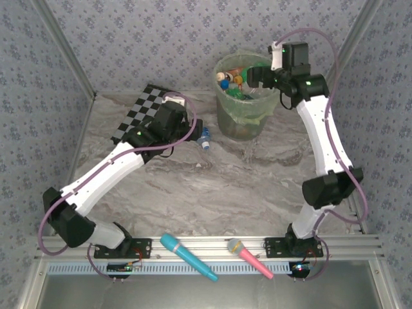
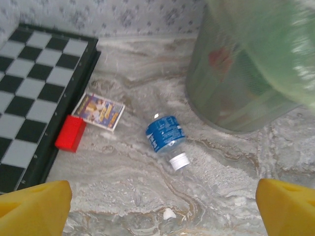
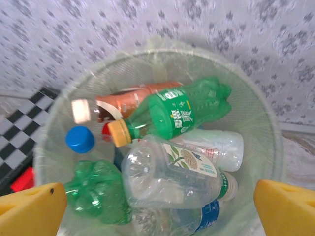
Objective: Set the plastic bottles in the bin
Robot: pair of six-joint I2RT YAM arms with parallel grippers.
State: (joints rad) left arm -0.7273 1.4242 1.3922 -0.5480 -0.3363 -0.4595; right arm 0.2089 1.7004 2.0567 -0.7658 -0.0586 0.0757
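One small clear plastic bottle point(image 2: 165, 135) with a blue label and white cap lies on its side on the marble table, just left of the bin point(image 2: 231, 93). My left gripper point(image 2: 165, 206) hovers over the table a little short of it, open, with nothing between the yellow fingers point(image 2: 34, 204). From above, that bottle point(image 1: 205, 138) lies just past the left gripper point(image 1: 193, 132). My right gripper point(image 1: 254, 76) hangs open over the pale green bin point(image 1: 226, 109). Below the right gripper point(image 3: 160, 206), several bottles lie in the bin point(image 3: 261, 123): a clear one point(image 3: 172, 174) on top, a green one point(image 3: 182, 110), a brown one point(image 3: 128, 98).
A black-and-white chessboard point(image 1: 145, 109) lies at the back left, with a red block point(image 2: 70, 133) and a card point(image 2: 98, 110) beside its edge. A cyan microphone point(image 1: 187, 255) and a pink microphone point(image 1: 248, 256) rest on the front rail. Patterned walls enclose the table.
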